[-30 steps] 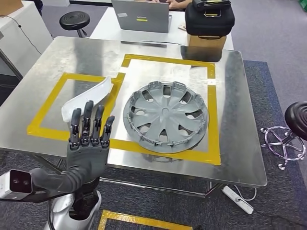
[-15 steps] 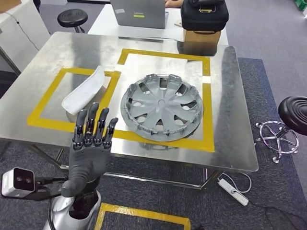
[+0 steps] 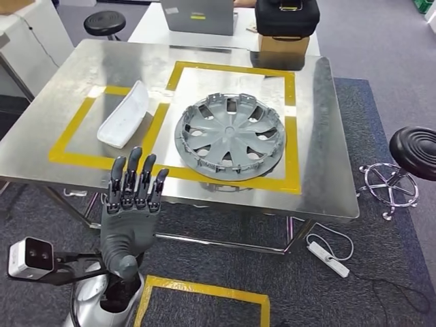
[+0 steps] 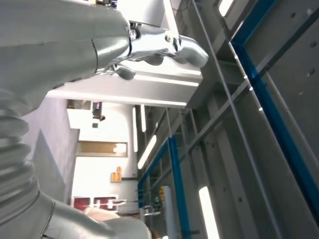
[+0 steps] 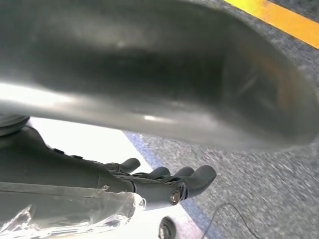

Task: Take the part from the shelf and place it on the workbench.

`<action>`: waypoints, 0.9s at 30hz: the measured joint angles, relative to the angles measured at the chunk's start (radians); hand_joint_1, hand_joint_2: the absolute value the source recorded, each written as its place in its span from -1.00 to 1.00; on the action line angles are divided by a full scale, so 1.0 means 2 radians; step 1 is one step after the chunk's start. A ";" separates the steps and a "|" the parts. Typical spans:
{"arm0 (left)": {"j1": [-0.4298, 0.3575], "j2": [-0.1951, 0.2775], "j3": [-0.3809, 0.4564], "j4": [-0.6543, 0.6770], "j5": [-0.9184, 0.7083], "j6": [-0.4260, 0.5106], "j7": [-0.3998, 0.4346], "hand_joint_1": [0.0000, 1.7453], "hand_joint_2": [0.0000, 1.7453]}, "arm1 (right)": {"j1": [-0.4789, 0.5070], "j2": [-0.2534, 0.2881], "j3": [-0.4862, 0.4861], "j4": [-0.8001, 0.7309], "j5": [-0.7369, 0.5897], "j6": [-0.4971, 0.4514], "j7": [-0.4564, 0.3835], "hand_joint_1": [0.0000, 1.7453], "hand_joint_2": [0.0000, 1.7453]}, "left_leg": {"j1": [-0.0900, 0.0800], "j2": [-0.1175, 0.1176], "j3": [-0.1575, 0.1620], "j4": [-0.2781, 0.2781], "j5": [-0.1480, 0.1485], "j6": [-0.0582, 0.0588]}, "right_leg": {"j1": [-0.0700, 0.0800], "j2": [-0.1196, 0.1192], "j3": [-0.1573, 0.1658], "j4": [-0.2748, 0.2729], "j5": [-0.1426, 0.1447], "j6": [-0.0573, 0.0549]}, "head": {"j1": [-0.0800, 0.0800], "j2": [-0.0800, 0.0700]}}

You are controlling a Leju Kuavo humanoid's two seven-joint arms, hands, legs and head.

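Note:
The white curved plastic part (image 3: 124, 122) lies on the steel workbench (image 3: 329, 136), inside the left yellow-taped square. My left hand (image 3: 130, 211) is raised in front of the bench's near edge, fingers straight up and apart, holding nothing, a short way back from the part. The left wrist view looks up at the ceiling past that hand (image 4: 75, 45). In the right wrist view my right hand (image 5: 169, 181) hangs over the carpet with its dark fingers stretched out and nothing in them.
A grey wheel cover (image 3: 229, 136) lies in the right taped square. Behind the bench are a laptop (image 3: 199, 15), a black case on a box (image 3: 286, 20) and a stool (image 3: 104, 22). Another stool (image 3: 413, 151) and a power strip (image 3: 329, 260) are at the right.
The whole picture has shifted, so the camera has moved back from the bench. My left hand has drawn away from the white part, which stays on the bench.

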 joint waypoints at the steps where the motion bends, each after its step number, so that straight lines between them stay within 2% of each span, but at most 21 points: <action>1: 0.000 0.000 0.000 0.000 0.000 0.000 0.000 -1.00 1.00 | 0.000 0.000 0.000 0.000 0.000 0.000 0.000 -1.00 -1.00 | 0.000 0.000 0.000 -0.001 0.003 -0.003 | 0.001 0.001 -0.001 -0.002 0.002 -0.005 | 0.000 0.000; 3: 0.000 0.000 0.000 0.000 0.000 0.000 0.000 -1.00 1.00 | -0.001 0.000 0.000 0.000 0.000 0.000 0.000 -1.00 -1.00 | 0.001 0.000 -0.004 0.002 0.000 -0.009 | 0.001 -0.001 -0.008 -0.002 0.008 -0.015 | 0.000 0.000; 4: 0.000 0.000 0.000 0.001 0.000 0.000 0.000 -1.00 1.00 | -0.001 -0.001 0.000 0.000 0.000 0.001 0.001 -1.00 -1.00 | 0.002 0.000 -0.010 0.011 -0.014 -0.011 | 0.001 -0.002 -0.012 -0.002 0.013 -0.020 | -0.001 0.000; 5: 0.000 0.000 0.000 0.001 0.000 0.000 0.000 -1.00 1.00 | -0.001 -0.001 -0.001 0.000 0.000 0.001 0.001 -1.00 -1.00 | 0.002 0.000 -0.018 0.030 -0.035 -0.013 | 0.001 -0.002 -0.017 -0.002 0.019 -0.024 | -0.002 0.000; 7: 0.000 0.000 0.000 0.001 0.000 0.000 0.000 -1.00 1.00 | -0.001 -0.001 -0.001 0.000 0.000 0.001 0.000 -1.00 -1.00 | 0.002 0.000 -0.037 0.092 -0.082 -0.015 | 0.002 -0.003 -0.030 -0.001 0.029 -0.027 | -0.003 0.000; 8: 0.000 0.001 0.000 0.001 0.000 0.000 0.000 -1.00 1.00 | -0.001 -0.001 -0.001 0.000 0.000 0.001 0.000 -1.00 -1.00 | 0.002 0.000 -0.043 0.121 -0.094 -0.015 | 0.002 -0.003 -0.037 -0.001 0.035 -0.028 | -0.003 0.000; 9: 0.001 0.001 0.001 0.002 0.000 -0.001 0.000 -1.00 1.00 | -0.001 -0.001 -0.001 0.000 0.000 0.001 0.000 -1.00 -1.00 | 0.002 0.000 -0.043 0.137 -0.094 -0.015 | 0.003 -0.004 -0.044 -0.001 0.040 -0.027 | -0.003 0.000; 10: 0.001 0.002 0.001 0.002 0.000 -0.001 0.000 -1.00 1.00 | -0.001 -0.001 -0.001 0.000 0.000 0.001 0.001 -1.00 -1.00 | 0.002 0.000 -0.035 0.137 -0.085 -0.013 | 0.004 -0.004 -0.051 -0.001 0.045 -0.027 | -0.003 0.000; 11: 0.001 0.002 0.001 0.002 0.000 -0.001 0.000 -1.00 1.00 | -0.001 -0.001 -0.001 0.000 0.001 0.001 0.001 -1.00 -1.00 | 0.002 0.000 -0.018 0.120 -0.072 -0.011 | 0.005 -0.004 -0.057 -0.001 0.050 -0.026 | -0.003 0.000; 13: 0.000 0.001 0.001 0.002 0.000 -0.001 0.000 -1.00 1.00 | -0.001 -0.001 -0.001 0.000 0.002 0.001 0.001 -1.00 -1.00 | 0.001 0.000 0.034 0.056 -0.057 -0.007 | 0.006 -0.003 -0.066 0.000 0.058 -0.024 | -0.004 0.000; 15: -0.001 0.000 0.000 0.002 0.001 -0.001 0.001 -1.00 1.00 | -0.001 -0.001 -0.001 0.000 0.003 0.001 0.000 -1.00 -1.00 | -0.001 0.000 0.072 0.002 -0.061 -0.002 | 0.007 -0.003 -0.072 0.001 0.067 -0.019 | -0.003 0.000; 16: -0.001 0.000 0.000 0.002 0.001 -0.001 0.001 -1.00 1.00 | -0.001 -0.001 -0.001 0.000 0.004 0.001 0.000 -1.00 -1.00 | -0.003 -0.001 0.077 -0.010 -0.062 0.000 | 0.007 -0.003 -0.074 0.000 0.072 -0.016 | -0.003 0.000; 18: -0.001 0.000 0.001 0.003 0.002 -0.001 0.002 -1.00 1.00 | 0.001 -0.001 -0.001 0.000 0.004 0.001 0.000 -1.00 -1.00 | -0.003 0.000 0.071 -0.013 -0.056 0.007 | 0.005 -0.004 -0.078 0.000 0.075 -0.011 | -0.003 0.000; 19: 0.000 0.000 0.001 0.003 0.001 -0.001 0.003 -1.00 1.00 | 0.002 -0.001 -0.001 0.000 0.004 0.001 0.000 -1.00 -1.00 | -0.003 0.000 0.067 -0.014 -0.051 0.011 | 0.004 -0.004 -0.082 0.007 0.064 -0.008 | -0.003 0.000; 20: -0.001 0.000 0.001 0.003 0.001 -0.001 0.004 -1.00 1.00 | 0.003 -0.001 -0.001 0.000 0.004 0.001 0.000 -1.00 -1.00 | -0.002 0.001 0.062 -0.015 -0.045 0.014 | 0.003 -0.004 -0.088 0.024 0.044 -0.005 | -0.002 0.000; 22: 0.000 -0.001 0.001 0.004 0.001 -0.001 0.005 -1.00 1.00 | 0.004 -0.001 -0.001 0.000 0.004 0.001 0.000 -1.00 -1.00 | -0.002 0.001 0.049 -0.014 -0.034 0.017 | 0.003 -0.004 -0.104 0.085 -0.006 -0.001 | -0.001 0.000; 23: 0.000 0.000 0.001 0.004 0.000 -0.001 0.005 -1.00 1.00 | 0.004 -0.001 -0.001 0.000 0.004 0.001 0.000 -1.00 -1.00 | -0.002 0.001 0.042 -0.014 -0.028 0.017 | 0.003 -0.004 -0.109 0.117 -0.022 0.000 | 0.000 0.000; 24: 0.000 0.000 0.001 0.005 0.000 -0.001 0.005 -1.00 1.00 | 0.004 -0.001 -0.001 0.000 0.004 0.001 0.000 -1.00 -1.00 | -0.002 0.001 0.034 -0.013 -0.023 0.017 | 0.003 -0.004 -0.109 0.137 -0.025 0.001 | 0.000 0.000; 25: 0.000 0.000 0.001 0.006 0.000 -0.001 0.005 -1.00 1.00 | 0.004 -0.001 -0.001 0.000 0.004 0.001 0.000 -1.00 -1.00 | -0.002 0.001 0.026 -0.013 -0.017 0.016 | 0.003 -0.004 -0.102 0.142 -0.018 0.001 | 0.000 0.000; 26: 0.000 0.000 0.001 0.006 -0.001 -0.001 0.005 -1.00 1.00 | 0.004 -0.001 -0.001 0.000 0.004 0.000 0.000 -1.00 -1.00 | -0.002 0.001 0.018 -0.012 -0.011 0.015 | 0.003 -0.004 -0.085 0.130 -0.004 0.001 | 0.000 0.000; 27: 0.001 0.000 0.001 0.007 -0.001 -0.001 0.005 -1.00 1.00 | 0.003 -0.001 -0.001 0.000 0.004 0.000 0.000 -1.00 -1.00 | -0.002 0.001 0.011 -0.012 -0.006 0.014 | 0.003 -0.004 -0.060 0.101 0.008 0.000 | 0.000 0.000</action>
